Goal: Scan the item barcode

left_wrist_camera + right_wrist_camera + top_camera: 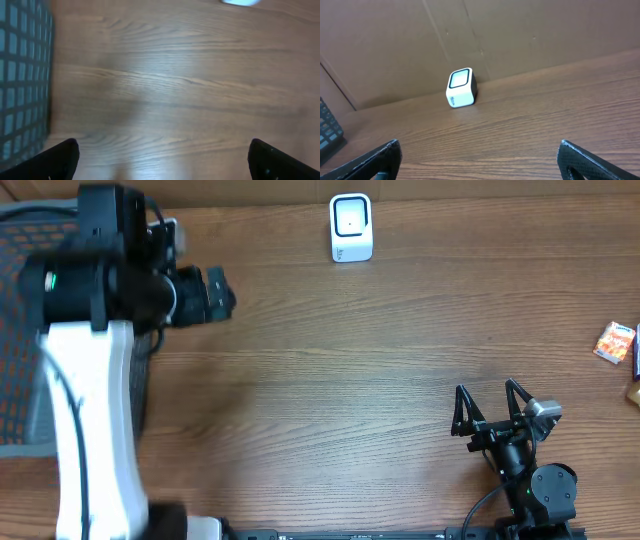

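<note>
The packet, orange and small, lay at the 3 o'clock edge of the table in the overhead view, and I could make out no barcode on it from there. The scanner stood at 12 o'clock by the back wall, well apart from the packet. My right gripper sat at about 5 o'clock, its jaws spread wide with nothing between them, touching neither packet nor scanner. My left gripper hung at 10 o'clock just beside the basket, its jaws likewise apart and empty. I judged the task not yet begun: picking the packet up, carrying it over and showing its code to the scanner all remained.
</note>
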Available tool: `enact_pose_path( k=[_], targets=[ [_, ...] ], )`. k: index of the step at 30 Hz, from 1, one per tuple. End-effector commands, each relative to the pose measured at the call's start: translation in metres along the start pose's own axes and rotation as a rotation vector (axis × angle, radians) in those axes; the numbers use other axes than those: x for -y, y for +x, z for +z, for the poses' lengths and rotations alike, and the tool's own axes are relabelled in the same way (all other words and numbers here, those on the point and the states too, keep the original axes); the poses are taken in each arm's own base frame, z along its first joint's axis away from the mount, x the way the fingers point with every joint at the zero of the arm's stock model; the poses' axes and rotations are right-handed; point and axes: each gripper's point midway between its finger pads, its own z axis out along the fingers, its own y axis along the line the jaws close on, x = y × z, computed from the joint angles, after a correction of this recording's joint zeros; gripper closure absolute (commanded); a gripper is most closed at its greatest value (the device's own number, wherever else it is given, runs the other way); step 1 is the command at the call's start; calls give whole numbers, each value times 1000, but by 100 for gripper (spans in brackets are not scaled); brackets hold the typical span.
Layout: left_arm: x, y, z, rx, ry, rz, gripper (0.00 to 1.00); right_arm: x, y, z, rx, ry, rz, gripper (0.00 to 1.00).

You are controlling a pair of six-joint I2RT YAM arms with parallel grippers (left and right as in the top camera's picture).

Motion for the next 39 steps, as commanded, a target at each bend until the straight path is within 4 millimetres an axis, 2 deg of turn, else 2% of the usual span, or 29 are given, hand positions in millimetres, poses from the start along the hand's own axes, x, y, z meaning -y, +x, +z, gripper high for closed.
enact_pose_path(
  k=[1, 4, 5, 9, 16, 18, 21, 27, 35, 39],
  targets=[
    [10, 38, -32, 95, 17, 226, 0, 1, 1, 0, 5, 3, -1, 0],
    [6, 71, -28, 126, 35, 281, 0, 1, 1, 0, 5, 3, -1, 0],
    [5, 90, -21, 144, 54, 318, 0, 1, 1, 0, 5, 3, -1, 0],
    [-3, 132, -1, 285, 77, 378, 0, 1, 1, 0, 5, 3, -1, 0],
    [-19, 180, 22, 490, 60, 417, 0, 1, 1, 0, 5, 3, -1, 0],
    [-23, 185, 30, 528, 49, 418, 0, 1, 1, 0, 5, 3, -1, 0],
    [-25, 180, 42, 597, 44, 420, 0, 1, 1, 0, 5, 3, -1, 0],
    [-31, 155, 68, 829, 48, 352, 0, 1, 1, 0, 5, 3, -1, 0],
    [-42, 130, 77, 1073, 69, 211, 0, 1, 1, 0, 5, 3, -1, 0],
    [-53, 124, 89, 1138, 93, 88, 0, 1, 1, 0, 5, 3, -1, 0]
  ],
)
